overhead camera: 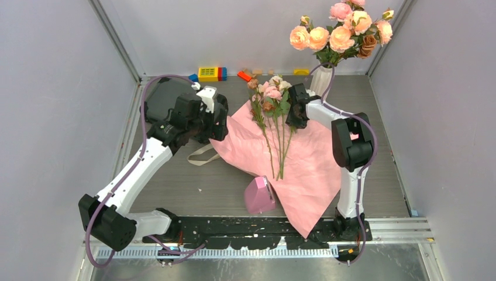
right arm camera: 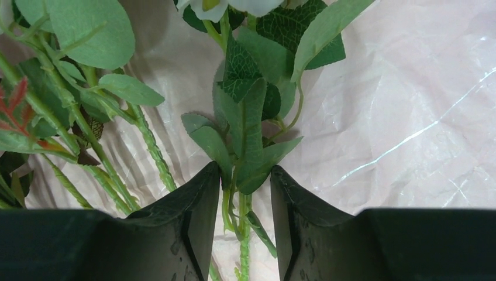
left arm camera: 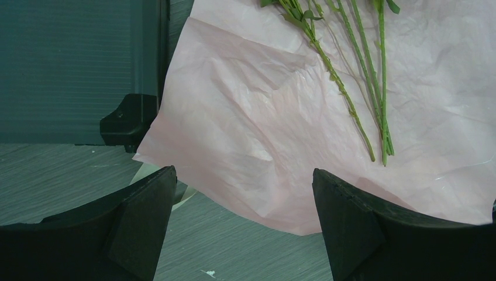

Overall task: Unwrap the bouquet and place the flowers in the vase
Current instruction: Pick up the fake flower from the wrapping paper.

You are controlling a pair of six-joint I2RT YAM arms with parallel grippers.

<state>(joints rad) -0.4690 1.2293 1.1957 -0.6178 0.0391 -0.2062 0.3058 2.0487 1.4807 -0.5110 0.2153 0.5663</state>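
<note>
on the table [overhead camera: 175, 181] a sheet of pink paper [overhead camera: 304, 158] lies opened out flat, one corner hanging past the near edge by the right arm's base. the flowers [overhead camera: 270, 96] lie loose on it, heads toward the back, thin green stems running toward the near edge and bunched close at their cut ends. a beige ribbon [overhead camera: 202, 155] lies on the bare table just left of the paper. a pink wedge [overhead camera: 259, 195] sits on the paper's near left edge, close to the stem ends.

the vase [overhead camera: 320, 79] stands upright at the back right, off the paper, with a cluster of big peach roses [overhead camera: 342, 29] in it. toy blocks [overhead camera: 210, 73] line the back wall.

the right gripper [overhead camera: 294, 114] is down at the leafy upper part of the flowers, on their right side. its wrist view shows the fingers [right arm camera: 193, 216] partly apart on either side of one stem [right arm camera: 243, 234]; leaves brush their inner faces, but a gap shows on both sides of the stem, so it is straddled and not pinched.

the left gripper [overhead camera: 213, 120] hangs at the paper's left edge, jaws spread wide and holding nothing. its own view looks over the crumpled paper [left arm camera: 251, 117] and the lower stems [left arm camera: 383, 126], with the gripper [left arm camera: 243, 172] above the sheet's left edge.
</note>
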